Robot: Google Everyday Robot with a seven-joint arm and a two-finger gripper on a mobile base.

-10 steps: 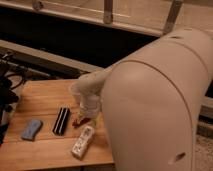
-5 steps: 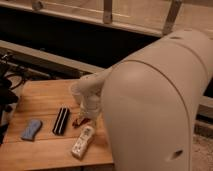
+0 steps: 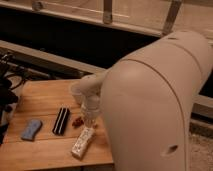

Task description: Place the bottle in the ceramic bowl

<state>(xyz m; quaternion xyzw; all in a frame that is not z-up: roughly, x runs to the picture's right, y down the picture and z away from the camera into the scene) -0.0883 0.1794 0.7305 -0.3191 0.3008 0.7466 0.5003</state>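
From my station I see the gripper [image 3: 89, 118] pointing straight down over the pale wooden table [image 3: 47, 97], low above its surface. How wide it stands I cannot tell, as its tip merges with what lies under it. I also cannot tell whether it holds or touches anything.

The white arm [image 3: 150, 100] fills the right half of my view. Its big rounded shell is nearest the camera, and a slimmer wrist section bends down from it towards the table.

What I take for the task's white oblong plastic bottle [image 3: 83, 142] lies flat on the table near the front edge. Its far end is just beneath the gripper.

A small red-brown object [image 3: 77, 121] sits just to the gripper's left. Further left lies a black ribbed bar [image 3: 61, 120], and beyond it a flat blue pad [image 3: 31, 129], well apart from the bottle.

Dark equipment with cables [image 3: 6, 92] crowds the table's left edge.
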